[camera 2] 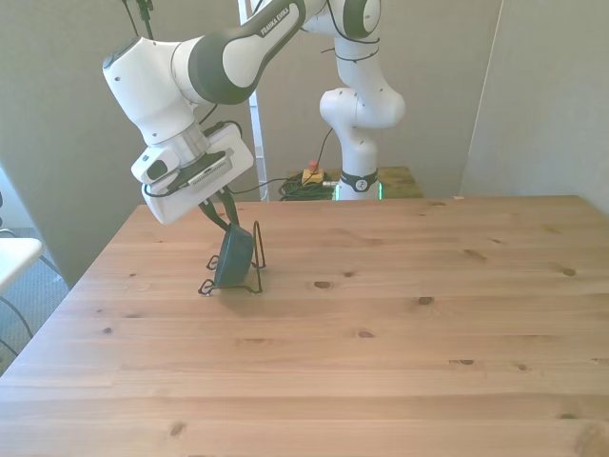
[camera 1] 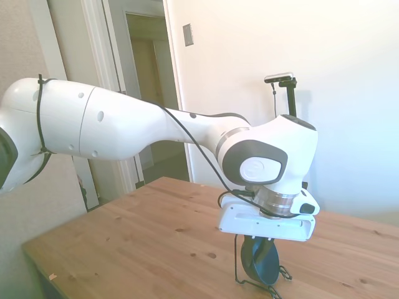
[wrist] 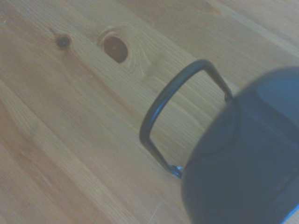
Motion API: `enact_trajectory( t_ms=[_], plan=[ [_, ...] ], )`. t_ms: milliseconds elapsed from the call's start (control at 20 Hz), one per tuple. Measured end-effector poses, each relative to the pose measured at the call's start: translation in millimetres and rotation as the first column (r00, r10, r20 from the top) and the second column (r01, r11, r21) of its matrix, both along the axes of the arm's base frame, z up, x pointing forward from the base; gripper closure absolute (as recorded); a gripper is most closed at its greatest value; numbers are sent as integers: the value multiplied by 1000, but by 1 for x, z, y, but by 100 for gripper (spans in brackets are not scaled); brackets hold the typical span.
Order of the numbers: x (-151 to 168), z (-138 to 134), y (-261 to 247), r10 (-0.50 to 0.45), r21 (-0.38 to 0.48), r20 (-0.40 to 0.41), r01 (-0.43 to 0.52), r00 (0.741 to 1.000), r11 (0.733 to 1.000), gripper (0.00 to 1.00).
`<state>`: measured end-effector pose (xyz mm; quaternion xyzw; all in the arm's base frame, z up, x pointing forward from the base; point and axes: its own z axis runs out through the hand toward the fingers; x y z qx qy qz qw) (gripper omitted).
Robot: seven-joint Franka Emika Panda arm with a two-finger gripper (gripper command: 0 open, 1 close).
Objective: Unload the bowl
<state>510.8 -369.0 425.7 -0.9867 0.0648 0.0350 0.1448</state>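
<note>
Bowl (wrist: pixel 243 154) at right of wrist view, upright on edge in wire stand (wrist: pixel 161 112), left-centre of tabletop (camera 2: pixel 381 362) in front view. Pincer (camera 2: pixel 226 211) directly above; fingers closed on top rim.

Arm (camera 1: pixel 143 128) was glossy white with rounded link shells and dark grey joint caps. Thin black cable ran along the forearm to the wrist, held by a black strap round the thick link. Black lettering sat on one link in the front view. Wrist had a metal ring and flat white hand body (camera 1: pixel 267 222).
</note>
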Motion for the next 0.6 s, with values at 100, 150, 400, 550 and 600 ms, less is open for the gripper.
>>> enact_trajectory(
  t_ms=[100, 150, 400, 550, 600],
  plan=[
    [1, 0, 1, 2, 1, 0, -2, 1000, 1000, 100],
    [1, 0, 1, 2, 1, 0, -2, 1000, 1000, 100],
    [0, 4, -2, -10, -1, 22, 10, 1000, 1000, 100],
    [0, 8, -4, -27, 5, 52, 26, 998, 1000, 100],
    [0, 11, -4, -35, 12, 69, 34, 997, 999, 100]
  ],
)
